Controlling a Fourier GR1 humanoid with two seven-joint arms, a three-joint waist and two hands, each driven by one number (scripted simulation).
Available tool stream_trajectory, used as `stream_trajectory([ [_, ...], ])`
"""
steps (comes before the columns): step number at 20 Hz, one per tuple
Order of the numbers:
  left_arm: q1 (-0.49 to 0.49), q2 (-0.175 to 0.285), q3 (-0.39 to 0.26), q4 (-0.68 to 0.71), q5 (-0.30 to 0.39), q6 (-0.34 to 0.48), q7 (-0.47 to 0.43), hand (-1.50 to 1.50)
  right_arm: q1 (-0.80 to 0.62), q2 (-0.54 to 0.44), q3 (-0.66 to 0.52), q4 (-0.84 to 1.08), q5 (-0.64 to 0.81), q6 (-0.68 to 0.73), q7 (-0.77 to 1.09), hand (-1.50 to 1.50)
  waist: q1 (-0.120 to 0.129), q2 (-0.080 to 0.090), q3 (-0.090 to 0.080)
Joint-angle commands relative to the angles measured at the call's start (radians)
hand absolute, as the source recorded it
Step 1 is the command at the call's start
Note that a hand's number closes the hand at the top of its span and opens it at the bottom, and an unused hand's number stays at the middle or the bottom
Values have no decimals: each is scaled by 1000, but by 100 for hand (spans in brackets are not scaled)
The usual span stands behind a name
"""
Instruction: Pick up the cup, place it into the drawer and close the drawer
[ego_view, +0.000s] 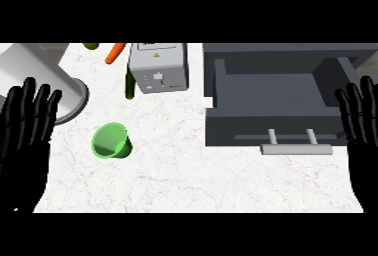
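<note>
1. Looking steeply down on a white marbled table, with one black robot hand at each side edge of the frame.
2. The left robot hand shows at the left edge. Its fingers are straight, spread wide and pointing up the frame, and it holds nothing.
3. The right robot hand shows at the right edge, partly cut off by the frame. Its fingers are also straight and pointing up, and it too holds nothing.
4. A bright green cup sits on the table at centre left, its opening facing the viewer. It is near the left robot hand but not touching it.
5. A dark grey drawer fills the upper right and stands pulled open (its inner floor is in plain view). A pale grey bar handle sticks out from its front, toward the bottom of the frame.
6. The cup is well apart from the drawer, with bare table between them.
7. A grey box-shaped appliance stands at top centre, just left of the drawer.
8. An orange carrot lies at the top, left of the appliance, and a slim green vegetable lies along the appliance's left side.
9. A large white round object occupies the upper left corner, above the left robot hand.
</note>
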Motion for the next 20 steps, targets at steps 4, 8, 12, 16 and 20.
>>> stream_trajectory([
  [4,-93,39,107,92,35,-8,-16,-150,-15,5,-7,62,-37,43,-53,-150,-5,13,-31],
  [8,-46,-79,45,111,123,39,61,-150,-17,20,44,77,-117,92,26,-150,0,14,-31],
  [12,-74,-81,10,129,89,101,64,-150,-34,25,39,23,-110,65,116,-150,-6,11,-31],
  [16,-142,-81,13,246,85,108,-2,-150,-43,34,28,67,-115,83,80,-150,-7,12,-31],
  [20,-110,-81,-50,187,68,175,32,-150,-65,23,-2,25,-136,85,121,-150,-6,11,-31],
])
